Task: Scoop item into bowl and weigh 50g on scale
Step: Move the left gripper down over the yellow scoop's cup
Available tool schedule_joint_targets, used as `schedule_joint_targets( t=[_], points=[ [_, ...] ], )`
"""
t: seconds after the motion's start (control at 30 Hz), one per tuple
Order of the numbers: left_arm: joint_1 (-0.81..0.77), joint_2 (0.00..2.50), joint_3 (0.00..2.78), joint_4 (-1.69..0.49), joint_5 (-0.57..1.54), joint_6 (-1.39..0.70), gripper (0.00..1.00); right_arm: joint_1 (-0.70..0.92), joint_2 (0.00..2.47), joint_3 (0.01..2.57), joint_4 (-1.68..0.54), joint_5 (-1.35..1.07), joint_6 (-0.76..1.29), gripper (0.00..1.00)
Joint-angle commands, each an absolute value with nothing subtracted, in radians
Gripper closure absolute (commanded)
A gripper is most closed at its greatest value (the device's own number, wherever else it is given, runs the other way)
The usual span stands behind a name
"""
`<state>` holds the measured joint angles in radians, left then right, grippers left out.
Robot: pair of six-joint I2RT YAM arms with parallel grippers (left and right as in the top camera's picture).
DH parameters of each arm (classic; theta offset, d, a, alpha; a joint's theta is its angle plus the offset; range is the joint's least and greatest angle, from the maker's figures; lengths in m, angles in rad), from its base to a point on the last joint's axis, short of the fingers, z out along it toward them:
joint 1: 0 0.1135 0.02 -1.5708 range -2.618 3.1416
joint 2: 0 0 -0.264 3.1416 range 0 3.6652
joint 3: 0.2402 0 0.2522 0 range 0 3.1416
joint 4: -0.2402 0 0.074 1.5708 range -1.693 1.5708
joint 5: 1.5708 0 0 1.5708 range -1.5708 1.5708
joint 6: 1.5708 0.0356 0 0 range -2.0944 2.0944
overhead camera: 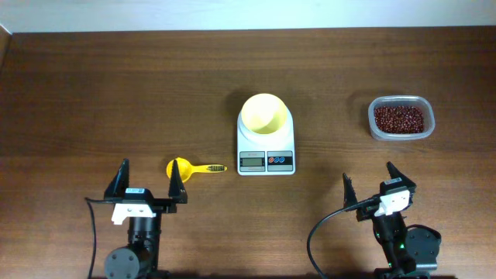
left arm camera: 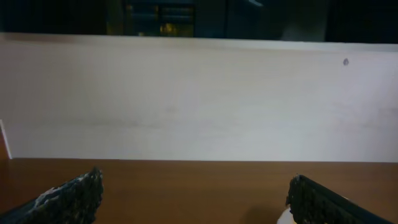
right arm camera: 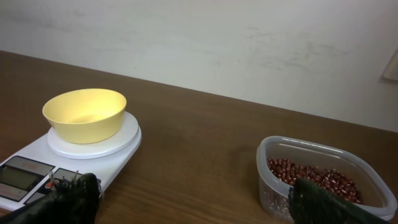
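Nearest to us, at the near edge of the counter (overhead camera: 93, 93), the left gripper (overhead camera: 151, 163) has its jaws spread wide with nothing between them. The right gripper (overhead camera: 368, 170) is spread just as wide and holds nothing. The counter is dark brown wood with a fine grain running from side to side and a soft sheen under the room light.

A darker yellow scoop (overhead camera: 194, 167) lies flat by the left gripper, its round cup toward that arm and its handle pointing at the scale (overhead camera: 266, 147). From above, one fingertip overlaps the edge of the cup; we cannot tell whether they touch.

The scale sits near the middle of the counter. It is white and roughly square, with a grey display and red and blue buttons on its near side and a round white platform farther back. The bowl (overhead camera: 265, 115) stands upright on that platform. It is pale yellow, round and smooth inside, and about as wide as the scale.

To the right, well apart from the scale, a clear tub (overhead camera: 401, 98) with rounded corners holds the beans (overhead camera: 399, 118). They are tiny, oval and dark reddish brown, lying in a layer below the rim.

Along the far edge of the counter we see a pale, off-white wall (left arm camera: 199, 99). From the left wrist, a dark band (left arm camera: 280, 18) with a few dim yellow lights shows above it.
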<state>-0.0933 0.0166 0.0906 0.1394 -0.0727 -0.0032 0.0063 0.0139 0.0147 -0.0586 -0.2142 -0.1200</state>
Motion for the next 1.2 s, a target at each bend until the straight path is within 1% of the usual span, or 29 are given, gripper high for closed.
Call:
schedule_joint_targets(
  t=[0.0,0.17,0.3,0.43,0.6,0.7,0.77,0.9,1.0,1.1,1.17],
  points=[
    [-0.096,0.057,0.154,0.146,-0.103,0.020,0.01,0.012,0.007,0.006,-0.059,-0.224,-0.123,0.01],
    [-0.096,0.227,0.243,0.145,-0.131,0.020,0.01,0.012,0.007,0.006,-0.059,-0.224,-0.123,0.01],
    [-0.096,0.437,0.371,0.123,-0.110,0.020,0.01,0.012,0.007,0.006,-0.059,-0.224,-0.123,0.01],
    [-0.096,0.662,0.575,-0.061,-0.090,0.019,0.01,0.012,0.007,0.006,-0.059,-0.224,-0.123,0.01],
    [-0.096,0.926,0.875,-0.375,-0.078,0.020,0.01,0.012,0.007,0.006,-0.059,-0.224,-0.123,0.01],
    [-0.096,1.013,0.942,-0.461,-0.024,0.020,0.01,0.012,0.007,0.006,-0.059,-0.224,-0.123,0.01],
    [-0.096,1.055,0.944,-0.495,0.049,0.020,0.01,0.012,0.007,0.006,-0.059,-0.224,-0.123,0.01],
    [-0.096,1.111,0.944,-0.545,0.113,0.019,0.01,0.012,0.007,0.006,-0.059,-0.224,-0.123,0.01],
    [-0.096,1.127,0.944,-0.562,0.207,0.019,0.01,0.012,0.007,0.006,-0.059,-0.224,-0.123,0.01],
    [-0.096,1.129,0.944,-0.561,0.394,0.015,0.01,0.012,0.007,0.006,-0.059,-0.224,-0.123,0.01],
    [-0.096,1.129,0.944,-0.560,0.393,0.015,0.01,0.012,0.007,0.006,-0.059,-0.224,-0.123,0.01]
  ],
)
